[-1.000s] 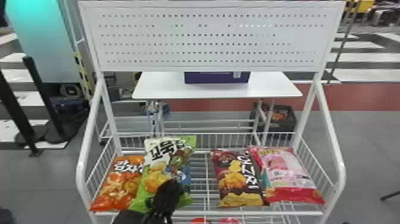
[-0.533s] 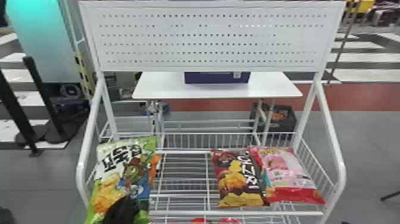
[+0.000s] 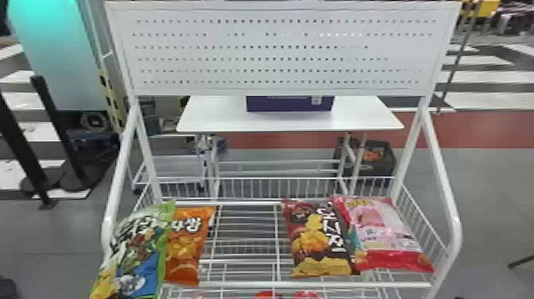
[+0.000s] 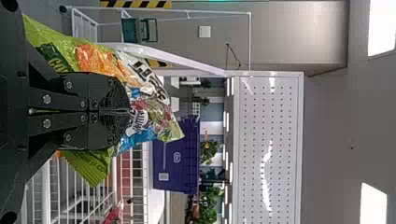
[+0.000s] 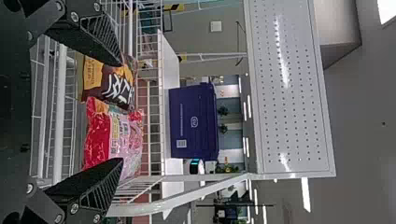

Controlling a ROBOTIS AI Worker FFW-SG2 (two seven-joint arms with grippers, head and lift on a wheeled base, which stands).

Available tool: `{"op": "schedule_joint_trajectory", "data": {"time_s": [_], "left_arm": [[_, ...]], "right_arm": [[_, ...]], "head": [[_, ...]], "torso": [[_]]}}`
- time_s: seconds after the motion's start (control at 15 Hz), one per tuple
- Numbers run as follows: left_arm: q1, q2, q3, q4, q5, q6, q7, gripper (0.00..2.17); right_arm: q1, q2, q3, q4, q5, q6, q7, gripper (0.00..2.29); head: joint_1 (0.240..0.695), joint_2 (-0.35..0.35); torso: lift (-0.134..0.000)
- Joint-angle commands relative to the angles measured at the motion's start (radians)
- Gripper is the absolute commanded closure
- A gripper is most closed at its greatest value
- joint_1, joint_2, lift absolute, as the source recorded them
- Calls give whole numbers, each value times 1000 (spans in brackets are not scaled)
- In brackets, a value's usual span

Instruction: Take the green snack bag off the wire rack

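The green snack bag [image 3: 137, 254] is at the left end of the wire rack [image 3: 294, 284], tilted and overlapping the rack's left side rail and part of the orange bag. In the left wrist view, my left gripper [image 4: 127, 111] is closed on the green bag [image 4: 156, 109], whose edges spread out on both sides of the fingers. My right gripper [image 5: 122, 112] stands open in the right wrist view, with nothing held; the dark and pink bags are seen beyond the gap between its fingers.
On the rack lie an orange bag [image 3: 186, 246], a dark brown bag [image 3: 318, 242] and a pink bag [image 3: 387, 234]. A white perforated panel [image 3: 278, 51] rises above. Behind stands a white table [image 3: 222, 119] with a purple box [image 3: 289, 104].
The green bag has moved left and toward the robot with my left gripper, from over the rack to its left side, uncovering more of the orange bag's right part. The other bags stay put.
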Motion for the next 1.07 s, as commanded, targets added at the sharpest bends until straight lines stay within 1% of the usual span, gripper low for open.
{"op": "schedule_joint_trajectory", "data": {"time_s": [0.0,1.0], "left_arm": [[33,0,3,-8,-3,-36,0,1619],[44,5,3,-12,-9,-48,-1,1619]], "right_arm": [[-7,0,3,7,-2,0,0,174],[-3,0,4,3,-4,0,0,174]], "head": [[499,0],[499,0]], "torso": [[0],[0]]}}
